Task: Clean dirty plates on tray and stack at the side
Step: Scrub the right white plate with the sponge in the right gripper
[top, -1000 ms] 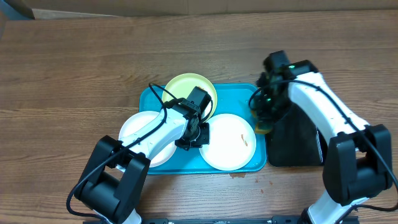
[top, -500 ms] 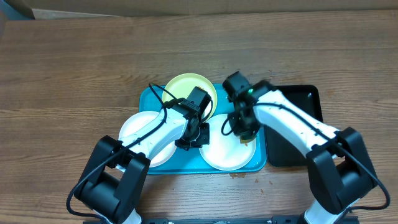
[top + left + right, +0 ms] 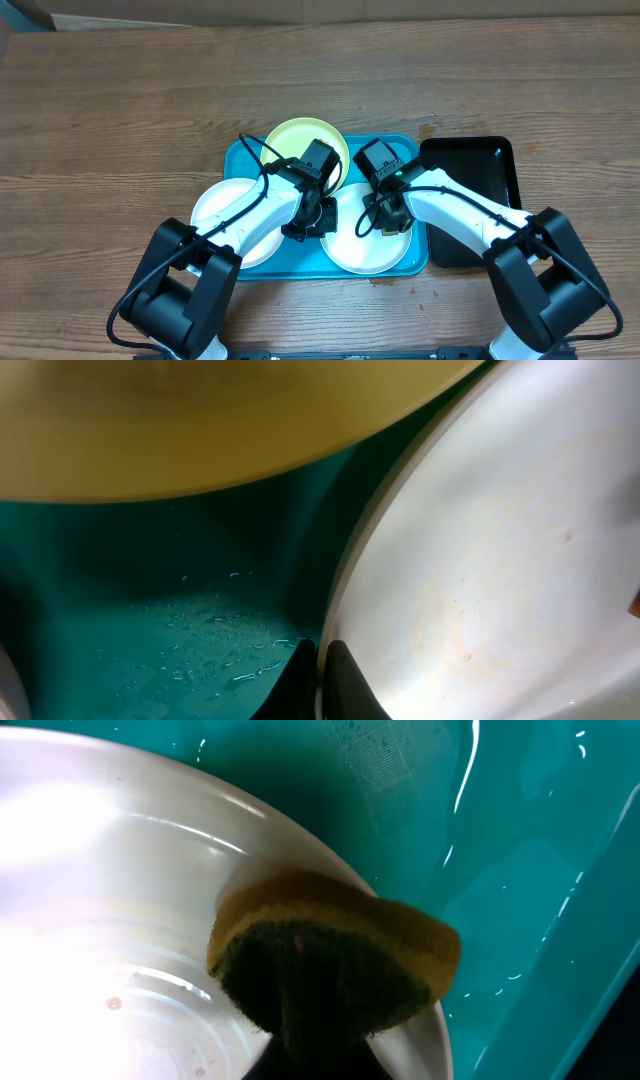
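Step in hand: scrubbing the white plate [image 3: 366,243] at the lower right of the turquoise tray [image 3: 232,157].
Right gripper [image 3: 392,222]: clamped on a yellow-green sponge [image 3: 330,965], which presses on the plate near its rim.
Left gripper [image 3: 312,225]: pinched on the same plate's left rim, it seems, to steady it.
Other plates: pale yellow-green plate [image 3: 300,140] at the tray's top; another white plate [image 3: 228,205] over the tray's left edge.
Black tray [image 3: 480,165]: on the desk [image 3: 120,110], right of centre.
Next move: probably wiping across the plate, with the left grip kept firm.
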